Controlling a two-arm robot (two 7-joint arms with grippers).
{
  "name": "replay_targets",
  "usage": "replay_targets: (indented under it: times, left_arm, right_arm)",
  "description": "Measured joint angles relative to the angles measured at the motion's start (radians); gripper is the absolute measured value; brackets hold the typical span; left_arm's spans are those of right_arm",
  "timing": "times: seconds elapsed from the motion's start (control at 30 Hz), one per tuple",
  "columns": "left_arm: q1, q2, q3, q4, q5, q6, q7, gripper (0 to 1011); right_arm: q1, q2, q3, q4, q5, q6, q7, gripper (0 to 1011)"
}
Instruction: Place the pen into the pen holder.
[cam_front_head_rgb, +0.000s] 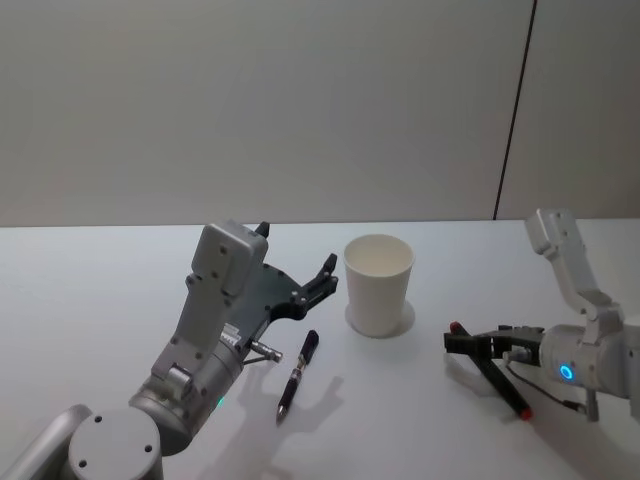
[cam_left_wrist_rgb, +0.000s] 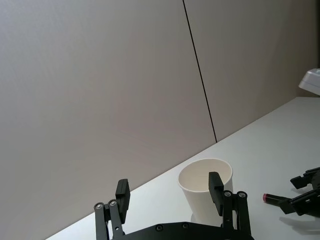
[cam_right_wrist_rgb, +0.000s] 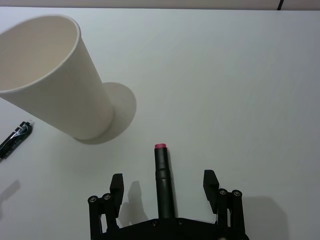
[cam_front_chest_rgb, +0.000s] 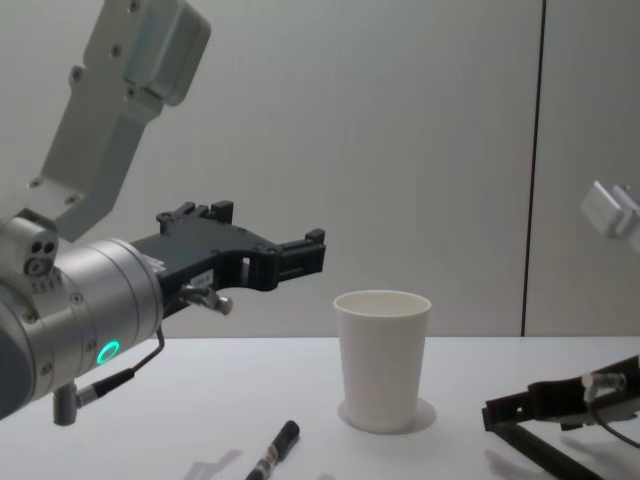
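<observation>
The right claw (cam_right_wrist_rgb: 163, 181) is spread wide astride a red-tipped black pen (cam_right_wrist_rgb: 162, 165); the left claw (cam_left_wrist_rgb: 169, 186) is held aloft, open, empty.

The cup (cam_front_head_rgb: 378, 285) was plain white, and the table (cam_front_head_rgb: 90, 290) white too. One pen (cam_front_head_rgb: 298, 372) was black; the other pen (cam_right_wrist_rgb: 164, 175) was black with a red end.

A white matte table (cam_front_head_rgb: 90, 300) stretches away to a plain, pale grey wall (cam_front_head_rgb: 250, 100) at its far edge, and toward the right one thin dark seam (cam_front_head_rgb: 515, 110) runs down that wall, slightly slanted, to the tabletop.
</observation>
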Motion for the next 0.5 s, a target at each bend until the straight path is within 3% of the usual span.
replay_targets:
  times: [0.5]
  left_arm:
    - [0.000,0.000,0.000,0.000,0.000,0.000,0.000,1004]
  right_arm:
    - [0.034,-0.006,-0.011,0.066,-0.023,-0.010,0.041,996]
